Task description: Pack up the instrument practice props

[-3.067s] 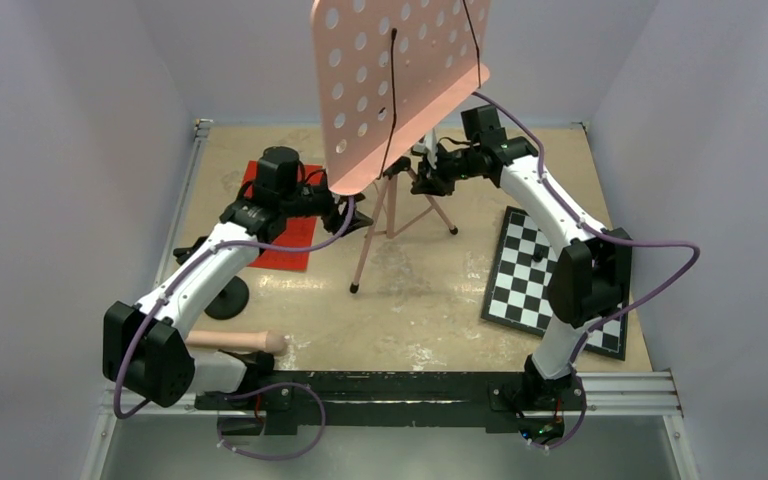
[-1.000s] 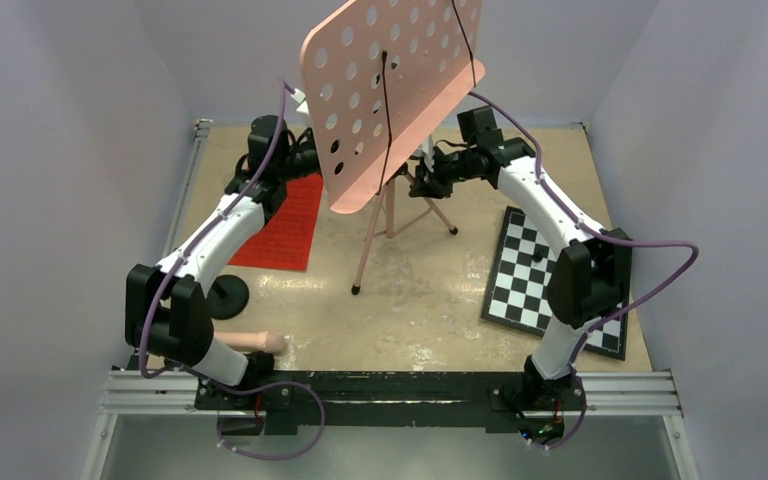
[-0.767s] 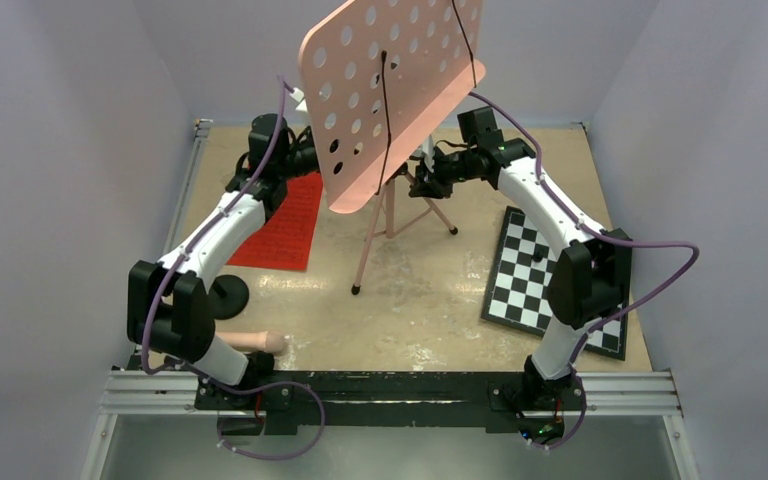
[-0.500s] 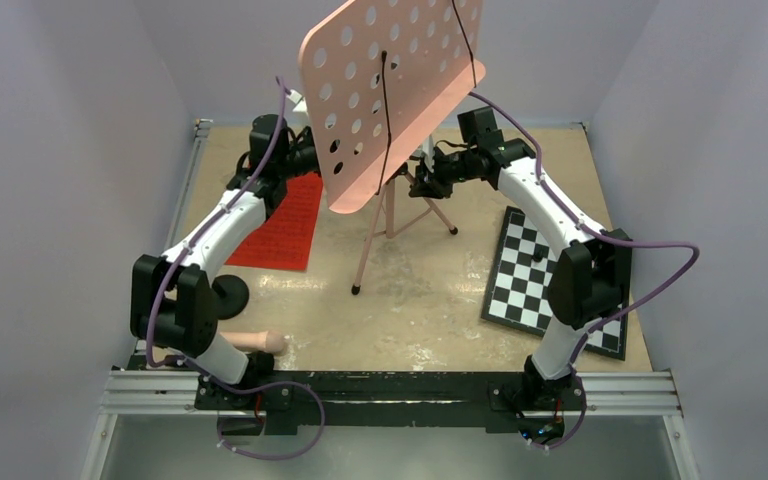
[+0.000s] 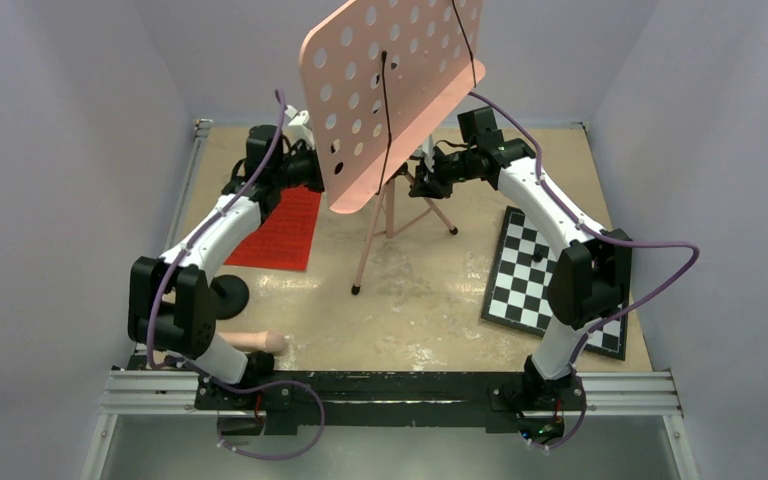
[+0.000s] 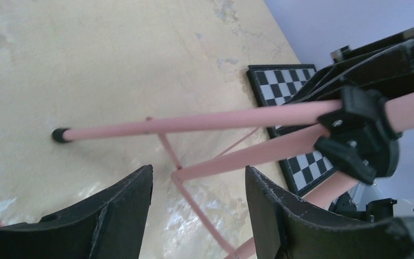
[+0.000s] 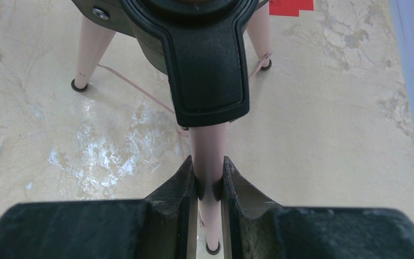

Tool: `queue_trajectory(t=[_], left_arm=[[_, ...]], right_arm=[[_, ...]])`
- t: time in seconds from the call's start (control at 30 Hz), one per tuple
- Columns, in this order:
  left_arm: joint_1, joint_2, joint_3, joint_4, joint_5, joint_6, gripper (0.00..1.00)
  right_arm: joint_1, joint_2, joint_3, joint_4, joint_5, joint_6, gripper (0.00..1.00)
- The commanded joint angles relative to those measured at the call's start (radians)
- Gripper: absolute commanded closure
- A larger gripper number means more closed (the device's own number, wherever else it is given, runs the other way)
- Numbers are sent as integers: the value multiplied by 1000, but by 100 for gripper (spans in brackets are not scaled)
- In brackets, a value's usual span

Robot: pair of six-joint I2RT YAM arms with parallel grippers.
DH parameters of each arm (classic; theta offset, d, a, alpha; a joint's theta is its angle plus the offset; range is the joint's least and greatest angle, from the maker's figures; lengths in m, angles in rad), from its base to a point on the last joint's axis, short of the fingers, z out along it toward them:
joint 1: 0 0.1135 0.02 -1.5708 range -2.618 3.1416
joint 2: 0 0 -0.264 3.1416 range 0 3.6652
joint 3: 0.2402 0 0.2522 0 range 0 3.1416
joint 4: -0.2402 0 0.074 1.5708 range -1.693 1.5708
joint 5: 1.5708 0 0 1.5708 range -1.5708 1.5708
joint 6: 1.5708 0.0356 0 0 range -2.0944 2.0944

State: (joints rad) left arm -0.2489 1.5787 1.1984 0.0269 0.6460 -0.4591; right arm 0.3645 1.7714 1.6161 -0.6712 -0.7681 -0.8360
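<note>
At 8 o'clock on the table (image 5: 410, 300) lies the pink rod (image 5: 255, 342) by its black round base (image 5: 230, 295), and at 10 o'clock lie the red sheet-music pages (image 5: 285, 232), with marks too small to read. Next to them, the left gripper (image 6: 199, 178) has its jaws wide apart with nothing between them, close to the pink music stand (image 5: 390, 90) at 12 o'clock. At 1 o'clock the right gripper (image 7: 208, 172) squeezes the stand's thin pole (image 7: 207, 148) under a black clamp (image 7: 207, 59), and the checkerboard (image 5: 540, 270) lies at 3 o'clock.
</note>
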Motion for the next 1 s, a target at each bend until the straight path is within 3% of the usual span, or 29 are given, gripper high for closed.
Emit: queue_trajectory(t=[0.0,0.1,0.2,0.47,0.67,0.97], left_arm=[[87,-133,-58,-109,53,109,30],[112,-234,-117,-120,120,171,27],[103,-309,-134,-29,159,133,24],[-25,-321,-134,315,166,216,23],[-91,-250,-129,512,126,230,24],[-160,-130,-67,684,55,191,27]], right_arm=[[5,-10,-19,-24,32,64,100],[4,-6,-20,-18,19,90,82],[4,-9,-26,-1,16,130,66],[-3,2,-24,-35,14,286,55],[-7,-20,-60,-34,25,305,34],[-11,-29,-92,-53,62,366,39]])
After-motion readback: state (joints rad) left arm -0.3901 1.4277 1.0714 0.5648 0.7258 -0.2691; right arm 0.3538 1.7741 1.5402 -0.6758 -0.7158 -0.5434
